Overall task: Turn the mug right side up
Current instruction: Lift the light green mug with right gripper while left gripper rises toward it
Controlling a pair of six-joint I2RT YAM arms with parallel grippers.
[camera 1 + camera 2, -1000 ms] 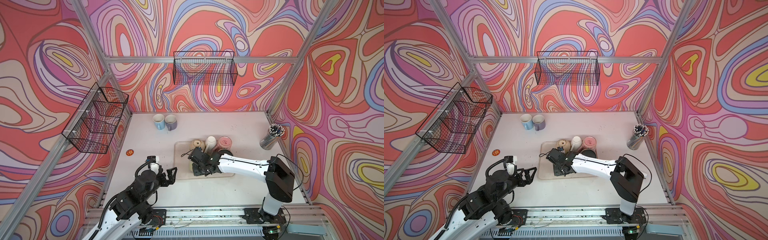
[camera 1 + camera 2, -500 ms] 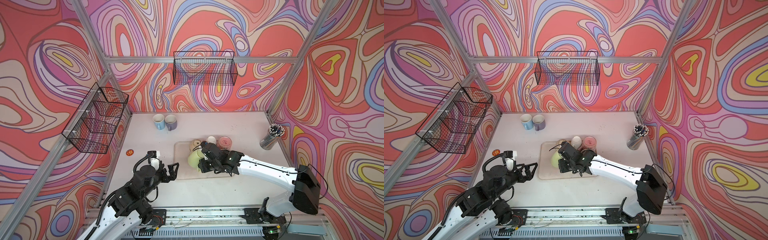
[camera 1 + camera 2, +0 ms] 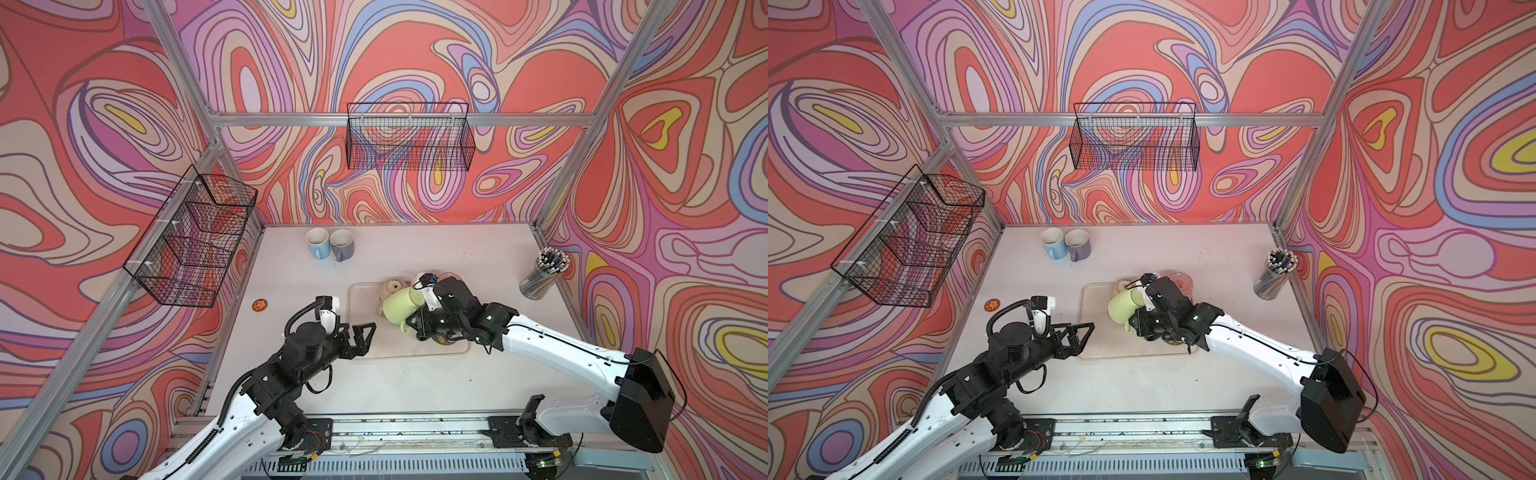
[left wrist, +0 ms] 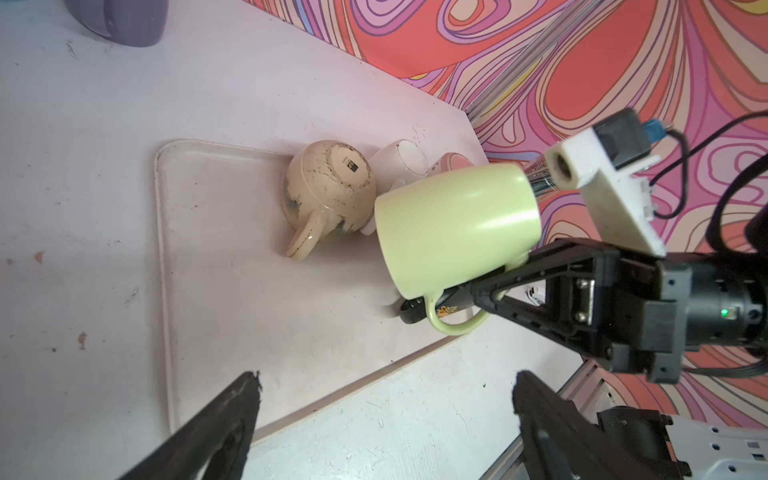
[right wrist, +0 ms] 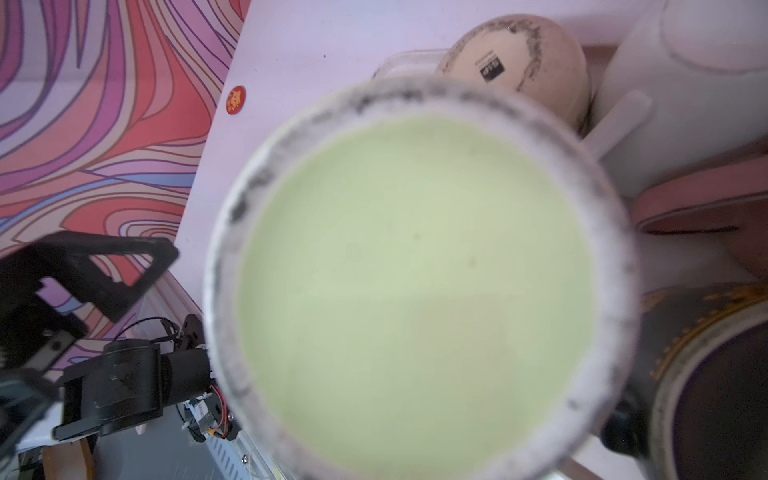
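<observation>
The light green mug (image 3: 398,304) (image 3: 1122,306) (image 4: 453,224) hangs on its side above the tray (image 3: 415,350) (image 4: 208,249), its handle underneath. My right gripper (image 3: 409,324) (image 3: 1136,326) (image 4: 419,309) is shut on that handle. In the right wrist view the mug's base (image 5: 415,282) fills the picture and hides the jaws. The mug's mouth points toward the left arm. My left gripper (image 3: 362,334) (image 3: 1080,332) (image 4: 384,386) stands open and empty by the tray's near left edge, apart from the mug.
On the tray's far side sit an upside-down beige mug (image 3: 390,286) (image 4: 328,187), a white mug (image 3: 420,277) and a pink mug (image 3: 451,276); a dark mug (image 3: 442,341) lies under the right gripper. Blue mug (image 3: 316,243), purple mug (image 3: 342,244), pen cup (image 3: 544,274) stand further back.
The right gripper has lifted the green mug off the tray and tipped it onto its side. The left gripper has moved closer to the tray, jaws a little wider.
</observation>
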